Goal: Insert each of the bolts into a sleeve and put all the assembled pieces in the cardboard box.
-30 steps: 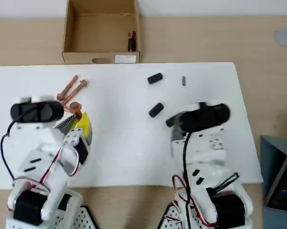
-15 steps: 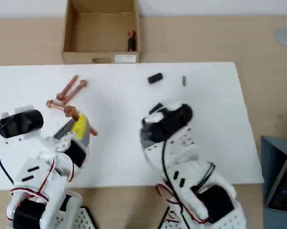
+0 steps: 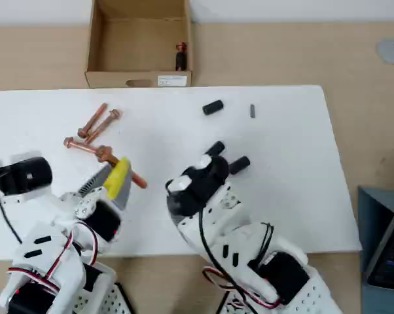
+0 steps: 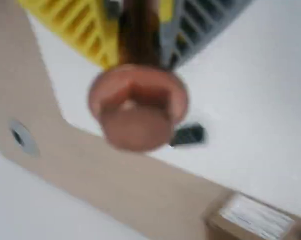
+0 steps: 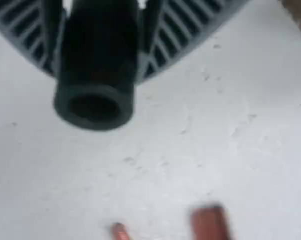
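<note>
Box point(image 3: 95, 46) of brown cardboard sits beyond the white mat point(image 3: 295, 196), with one assembled piece point(image 3: 180, 57) inside by a wall. Left gripper point(image 4: 138, 30) pinches a copper bolt point(image 4: 135, 107) below its broad round head. Right gripper point(image 5: 98, 45) pinches a black hollow sleeve point(image 5: 95, 85). Three loose bolts point(image 3: 95, 121) and three more sleeves lie on the mat.

Bright, even light from overhead washes the white surface point(image 3: 288, 196), and what shadows fall on it are soft and faint. The cardboard box point(image 3: 92, 46) is shaded along its inner walls. Held in the left tool point(image 4: 140, 25), the bolt point(image 4: 137, 107) carries a pale sheen on its head. In the right tool point(image 5: 98, 25), the sleeve point(image 5: 95, 70) is dark, its bore black, and the surface beyond the tool is evenly lit.
</note>
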